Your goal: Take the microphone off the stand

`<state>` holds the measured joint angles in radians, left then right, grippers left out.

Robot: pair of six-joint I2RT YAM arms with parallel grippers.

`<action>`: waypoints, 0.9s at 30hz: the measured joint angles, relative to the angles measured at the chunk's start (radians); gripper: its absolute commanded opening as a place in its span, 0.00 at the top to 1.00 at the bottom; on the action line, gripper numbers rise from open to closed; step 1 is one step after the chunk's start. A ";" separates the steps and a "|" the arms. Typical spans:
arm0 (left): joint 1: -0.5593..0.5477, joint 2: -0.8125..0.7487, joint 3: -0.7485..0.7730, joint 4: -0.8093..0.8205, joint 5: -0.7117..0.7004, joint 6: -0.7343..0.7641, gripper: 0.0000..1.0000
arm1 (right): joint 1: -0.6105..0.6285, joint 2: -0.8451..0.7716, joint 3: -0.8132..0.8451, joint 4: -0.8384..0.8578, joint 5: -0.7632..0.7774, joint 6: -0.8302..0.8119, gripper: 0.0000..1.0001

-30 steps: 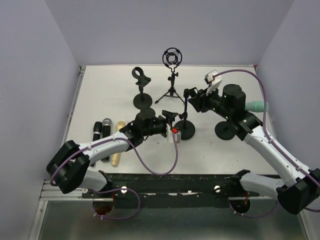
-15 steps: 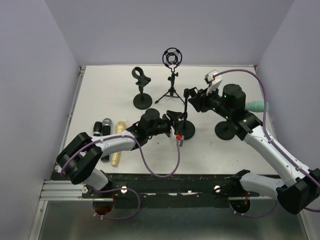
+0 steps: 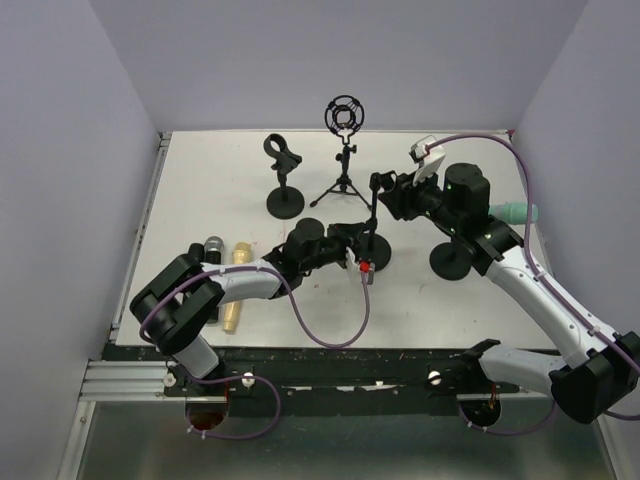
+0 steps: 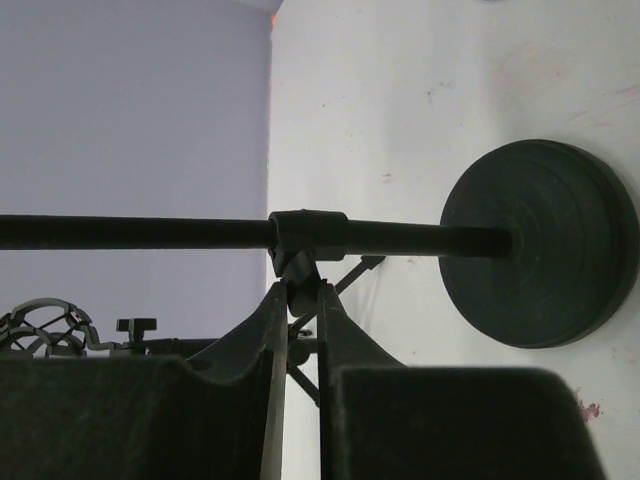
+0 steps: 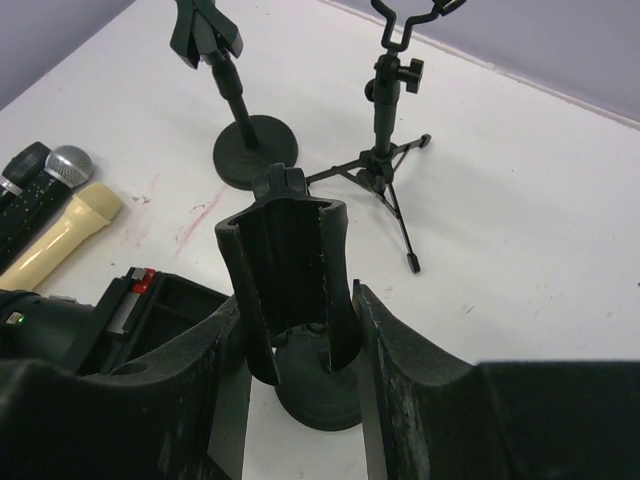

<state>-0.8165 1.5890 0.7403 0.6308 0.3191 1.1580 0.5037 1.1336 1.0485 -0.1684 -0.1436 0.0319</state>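
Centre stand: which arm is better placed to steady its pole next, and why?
Left. The left gripper is nearly shut beside the collar on the pole above the round base; the right gripper is shut on the clip at the top.

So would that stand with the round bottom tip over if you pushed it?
Probably not easily: its round base looks thick and wide, so it is likely heavy for its size. The thin pole looks stiff, not bendy. A shove high up, near the clip, might tilt it, though.
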 measured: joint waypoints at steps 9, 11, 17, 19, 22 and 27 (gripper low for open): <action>0.002 0.021 0.051 -0.005 -0.096 -0.275 1.00 | -0.004 0.022 0.015 0.002 0.014 0.002 0.78; 0.007 0.016 0.098 -0.079 -0.125 -0.401 1.00 | -0.004 0.023 0.015 0.005 0.019 0.005 0.78; 0.103 0.014 0.299 -0.364 -0.061 -0.854 1.00 | -0.008 0.023 0.017 0.038 0.024 0.019 0.79; 0.170 0.016 0.343 -0.417 0.021 -1.009 1.00 | -0.008 0.023 0.017 0.043 0.023 0.025 0.79; 0.265 0.037 0.388 -0.437 0.166 -1.260 1.00 | -0.008 0.023 0.017 0.044 0.022 0.037 0.79; 0.333 0.078 0.399 -0.426 0.324 -1.530 1.00 | -0.007 0.023 0.016 0.041 0.016 0.040 0.79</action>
<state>-0.4839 1.6672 1.1389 0.2043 0.6430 -0.3725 0.4965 1.1564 1.0649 -0.1276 -0.1280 0.0719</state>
